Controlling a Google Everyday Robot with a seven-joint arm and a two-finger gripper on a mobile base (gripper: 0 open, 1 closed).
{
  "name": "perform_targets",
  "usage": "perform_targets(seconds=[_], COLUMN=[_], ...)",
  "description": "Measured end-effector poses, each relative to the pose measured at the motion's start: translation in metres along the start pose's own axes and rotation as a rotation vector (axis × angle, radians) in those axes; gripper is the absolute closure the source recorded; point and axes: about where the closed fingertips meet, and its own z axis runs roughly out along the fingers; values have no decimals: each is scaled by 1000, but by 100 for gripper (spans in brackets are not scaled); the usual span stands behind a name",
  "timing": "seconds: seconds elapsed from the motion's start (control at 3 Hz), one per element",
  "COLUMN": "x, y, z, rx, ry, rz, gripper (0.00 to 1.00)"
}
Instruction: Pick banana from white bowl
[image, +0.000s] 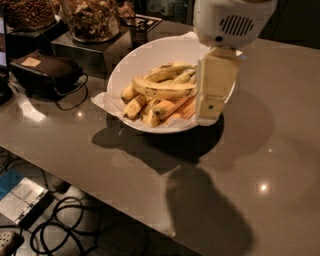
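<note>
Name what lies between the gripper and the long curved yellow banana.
Camera view: nothing. The gripper hangs right beside the banana, over the white bowl.

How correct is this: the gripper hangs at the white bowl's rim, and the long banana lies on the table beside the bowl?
One thing is wrong. The camera view shows the banana inside the white bowl, on top of the other bananas, not on the table. The gripper does hang at the rim.

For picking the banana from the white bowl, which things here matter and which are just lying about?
Job: banana, white bowl, gripper over the bowl's right edge.
Lying about: shorter bananas, glass jar, black case, floor cables.
</note>
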Motion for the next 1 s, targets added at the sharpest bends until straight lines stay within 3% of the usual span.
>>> perform_targets(seconds=[0.67, 1.0], x=[-55, -59], y=[-33, -39], z=[32, 32], rx=[-51, -36], ry=[-1, -44], rz=[-14, 2], gripper=[0, 0])
